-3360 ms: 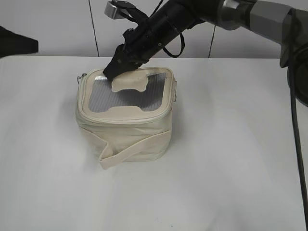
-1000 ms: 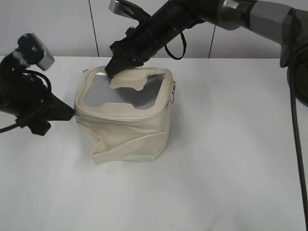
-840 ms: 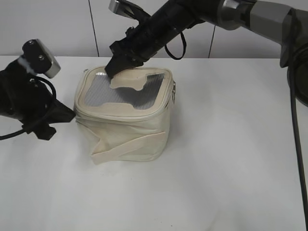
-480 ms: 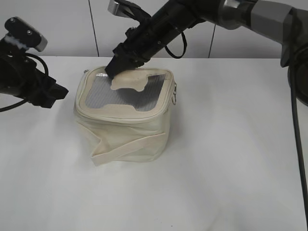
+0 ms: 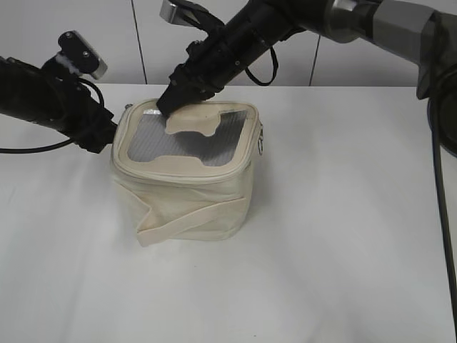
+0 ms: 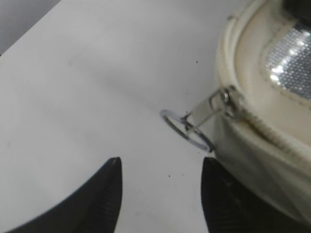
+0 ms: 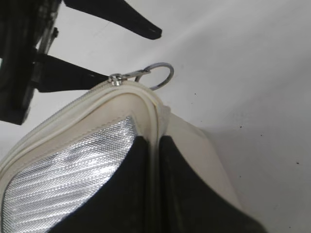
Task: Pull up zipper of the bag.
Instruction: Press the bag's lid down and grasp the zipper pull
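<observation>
The cream bag with a grey mesh top stands mid-table. Its cream zipper track runs round the lid rim. A silver ring pull hangs out from the bag's left corner over the table; it also shows in the right wrist view. My left gripper is open and empty, just short of that ring, at the bag's left. My right gripper is shut on the lid rim at the bag's far left corner. A second pull hangs on the right side.
The white table spreads around the bag. A white panelled wall stands behind its far edge. The right arm slants down from the upper right over the bag.
My left arm came in from the left, swung down and toward the bag's far left corner. The bag shifted and tilted slightly. My right gripper stayed clamped on the rim.
</observation>
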Available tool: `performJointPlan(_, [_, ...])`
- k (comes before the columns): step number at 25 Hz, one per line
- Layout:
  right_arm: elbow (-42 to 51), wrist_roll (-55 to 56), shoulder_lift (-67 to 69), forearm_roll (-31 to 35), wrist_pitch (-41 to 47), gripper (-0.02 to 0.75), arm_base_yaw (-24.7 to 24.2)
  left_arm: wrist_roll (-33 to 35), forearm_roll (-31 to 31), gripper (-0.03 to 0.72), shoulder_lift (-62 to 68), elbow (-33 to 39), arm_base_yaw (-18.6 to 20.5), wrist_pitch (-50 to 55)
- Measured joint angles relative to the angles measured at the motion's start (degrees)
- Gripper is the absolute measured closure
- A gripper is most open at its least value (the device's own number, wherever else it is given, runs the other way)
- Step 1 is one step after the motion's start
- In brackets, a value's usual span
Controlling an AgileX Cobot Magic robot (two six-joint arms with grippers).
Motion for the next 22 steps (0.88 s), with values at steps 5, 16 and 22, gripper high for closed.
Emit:
performJointPlan(5, [0.0, -0.05, 0.0, -0.09, 0.11, 0.69, 0.0, 2.36, -0.81, 0.226, 3.06, -3.13, 0.3, 2.33])
performJointPlan(16, [-0.06, -0.11, 0.0, -0.6, 1.55, 0.69, -0.22, 13.88, -12.49, 0.169, 3.57, -3.29, 0.34, 5.0])
performJointPlan(22, [-0.1, -0.18, -0.05, -1.01, 3.43, 0.69, -0.53, 14.17, -11.88, 0.174, 3.57, -3.47, -1.13, 5.34])
